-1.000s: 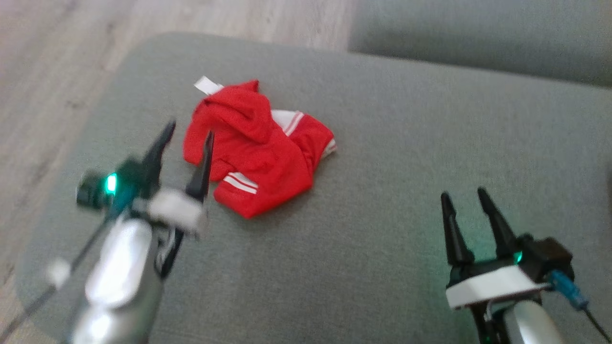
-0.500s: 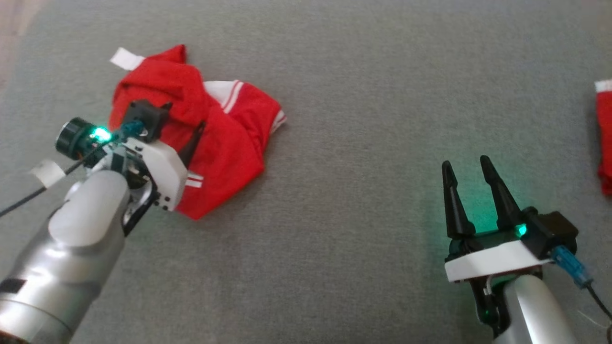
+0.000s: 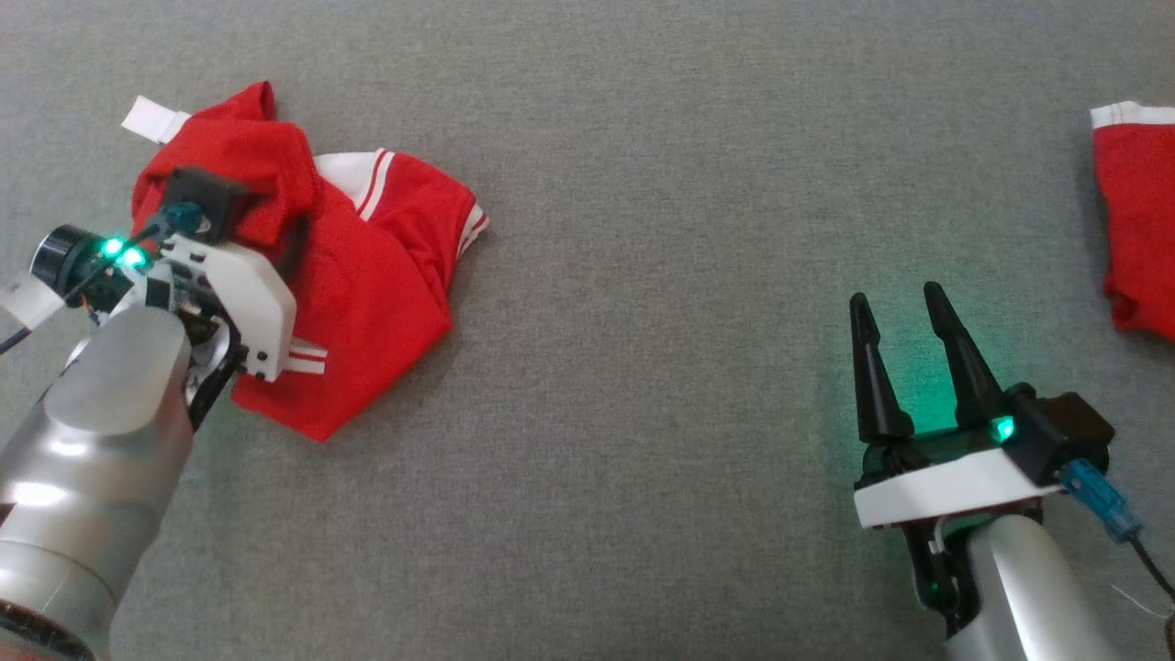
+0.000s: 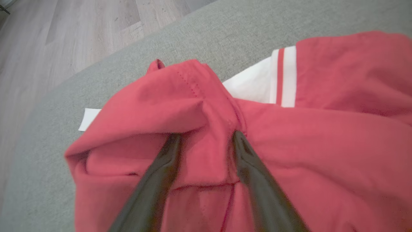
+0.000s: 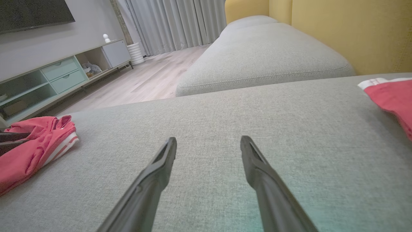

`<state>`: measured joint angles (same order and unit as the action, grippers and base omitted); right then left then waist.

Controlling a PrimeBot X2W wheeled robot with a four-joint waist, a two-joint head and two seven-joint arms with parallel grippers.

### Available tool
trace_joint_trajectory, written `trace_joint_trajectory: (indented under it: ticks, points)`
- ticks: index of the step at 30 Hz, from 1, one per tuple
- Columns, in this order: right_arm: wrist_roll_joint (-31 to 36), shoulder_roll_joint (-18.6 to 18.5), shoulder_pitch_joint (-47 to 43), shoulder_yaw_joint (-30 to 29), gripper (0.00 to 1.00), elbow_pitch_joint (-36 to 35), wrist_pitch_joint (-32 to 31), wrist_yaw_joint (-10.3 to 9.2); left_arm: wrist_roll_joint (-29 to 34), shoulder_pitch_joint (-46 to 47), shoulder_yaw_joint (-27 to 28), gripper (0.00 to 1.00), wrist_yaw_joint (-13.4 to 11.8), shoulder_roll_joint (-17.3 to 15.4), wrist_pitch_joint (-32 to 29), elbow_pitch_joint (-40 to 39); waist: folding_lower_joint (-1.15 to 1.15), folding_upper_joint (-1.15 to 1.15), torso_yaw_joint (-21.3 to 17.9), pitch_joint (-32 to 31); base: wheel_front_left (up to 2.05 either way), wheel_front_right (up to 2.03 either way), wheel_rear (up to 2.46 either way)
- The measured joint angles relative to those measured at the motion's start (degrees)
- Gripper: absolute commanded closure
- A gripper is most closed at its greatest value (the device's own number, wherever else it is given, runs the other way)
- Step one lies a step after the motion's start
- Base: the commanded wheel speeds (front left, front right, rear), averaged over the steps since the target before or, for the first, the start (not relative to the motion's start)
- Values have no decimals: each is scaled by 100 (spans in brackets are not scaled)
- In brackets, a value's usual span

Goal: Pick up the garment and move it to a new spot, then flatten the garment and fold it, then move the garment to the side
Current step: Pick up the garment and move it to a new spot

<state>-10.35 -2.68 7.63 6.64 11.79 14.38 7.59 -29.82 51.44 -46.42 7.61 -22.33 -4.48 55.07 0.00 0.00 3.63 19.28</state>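
Note:
A crumpled red garment [image 3: 367, 275] with white stripes and a white tag lies on the grey cushion [image 3: 643, 275] at the left. My left gripper [image 4: 206, 137] is pressed down into it, jaws open, with a raised fold of red cloth [image 4: 206, 154] between the fingers. In the head view the left wrist [image 3: 229, 285] covers the garment's left part and hides the fingertips. My right gripper [image 3: 900, 308] hovers open over bare cushion at the lower right, well away from the garment [image 5: 32, 148], with nothing between its fingers [image 5: 167, 154].
A second red cloth with a white edge [image 3: 1138, 211] lies at the far right of the cushion [image 5: 389, 96]. Another grey cushion [image 5: 264, 58] and a yellow backrest [image 5: 347, 29] stand beyond. Wooden floor [image 4: 64, 48] borders the cushion's left edge.
The head camera has tilted down and shifted right, bringing the second red cloth into view. My left gripper has dropped onto the garment, its fingers now in the cloth. The right gripper has moved sideways and down a little.

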Motion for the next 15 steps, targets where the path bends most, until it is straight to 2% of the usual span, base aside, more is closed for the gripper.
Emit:
trace_joint_trajectory:
  ticks: [1,4,9,15]
  points:
    - [0,0,4,-11,0,-2,0,0,-41,34,2,100,0,24,1,71,0,0,-16,3,0,0,0]
    - [0,0,-1,-36,0,4,0,0,-46,119,25,100,-2,92,232,210,0,0,-39,-28,0,0,0]
    - [0,0,-8,-41,0,53,0,0,-100,233,181,100,-13,154,1031,216,0,0,-33,-190,0,0,0]
    - [-58,0,-49,-13,0,137,0,0,-194,526,361,100,-56,272,1694,-218,-1,0,12,-500,0,0,0]
